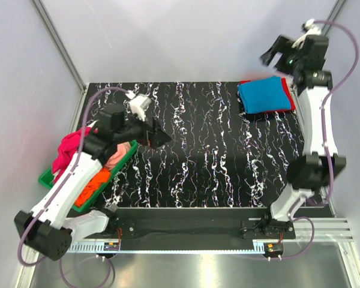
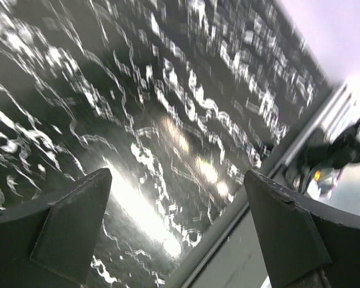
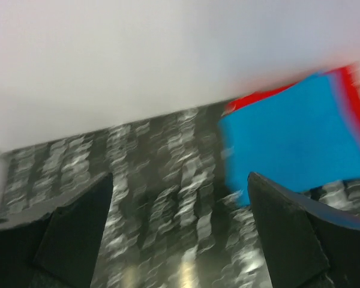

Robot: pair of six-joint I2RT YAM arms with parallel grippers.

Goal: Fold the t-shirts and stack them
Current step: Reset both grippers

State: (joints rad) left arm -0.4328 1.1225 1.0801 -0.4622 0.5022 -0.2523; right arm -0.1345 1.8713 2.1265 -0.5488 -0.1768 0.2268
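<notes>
Crimson t-shirt, pink t-shirt (image 1: 69, 150) and orange t-shirt (image 1: 95, 185) sit in the basket (image 1: 48, 178) behind your left hand (image 1: 160, 139), which is spread wide and holds nothing. The blue t-shirt (image 1: 264, 96) lies folded on the red t-shirt (image 3: 351, 90) below your right hand (image 1: 277, 55), which is spread too. I think the pile grows there.

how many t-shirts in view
5: a blue shirt folded on a red shirt at the far right; a crimson shirt, a pink shirt and an orange shirt heaped in the green basket at left. More may be hidden there.

Pale walls (image 1: 168, 36) enclose a black, white-veined table (image 1: 198, 156).
</notes>
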